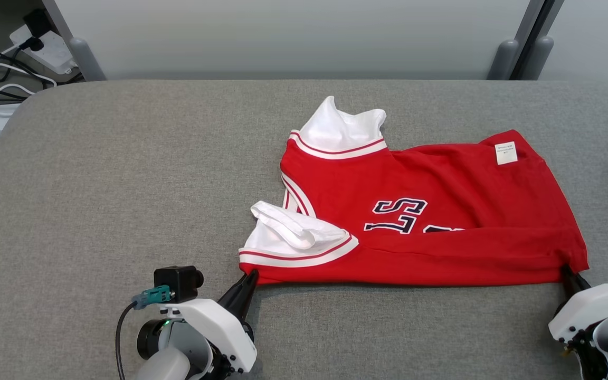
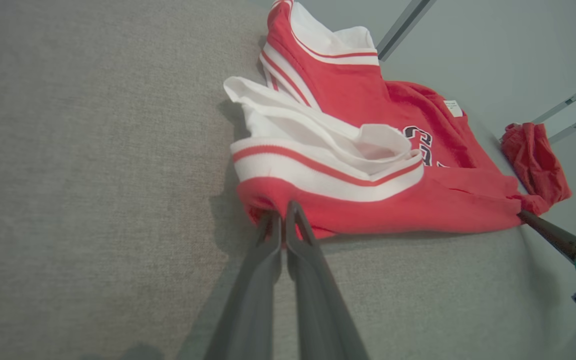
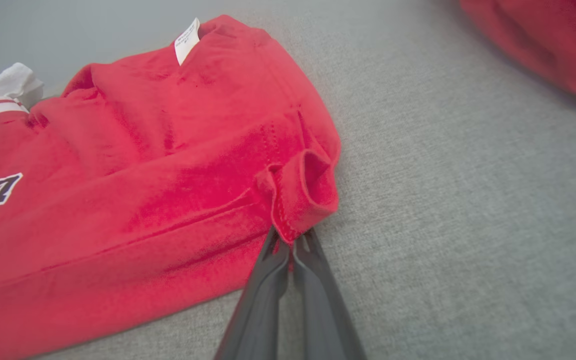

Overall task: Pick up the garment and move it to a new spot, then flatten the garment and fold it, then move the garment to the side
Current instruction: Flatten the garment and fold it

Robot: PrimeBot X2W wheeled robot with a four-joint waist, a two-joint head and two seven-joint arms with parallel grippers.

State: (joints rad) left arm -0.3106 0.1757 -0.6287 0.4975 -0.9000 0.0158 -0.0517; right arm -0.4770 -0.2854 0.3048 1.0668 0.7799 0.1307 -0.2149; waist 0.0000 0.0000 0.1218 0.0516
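Quick status from my end: the garment (image 1: 430, 211) is a red jersey with white sleeves. It lies on the grey table (image 1: 124, 184), right of the table's middle and closer to its far edge. I'd say the pick-up-and-relocate bit is done. The flattening is mostly there too, since the body lies pretty smooth. The lettering gets cut off by a crease running parallel to the table's near edge, so my guess is one fold is already in. The white sleeves (image 1: 293, 229) are bunched up though, so it's not tidy. My left gripper (image 2: 282, 215) has its jaws pressed together on the sleeve corner toward the table's middle. My right gripper (image 3: 292, 240) is pinching the other corner toward the table's right end. What's left, as I read it, is finishing the fold and then sliding the whole thing to the side. Containers: I can't spot any, it's just cloth lying straight on the table. Another red cloth (image 2: 535, 160) sits at the table's far right, apart from mine.
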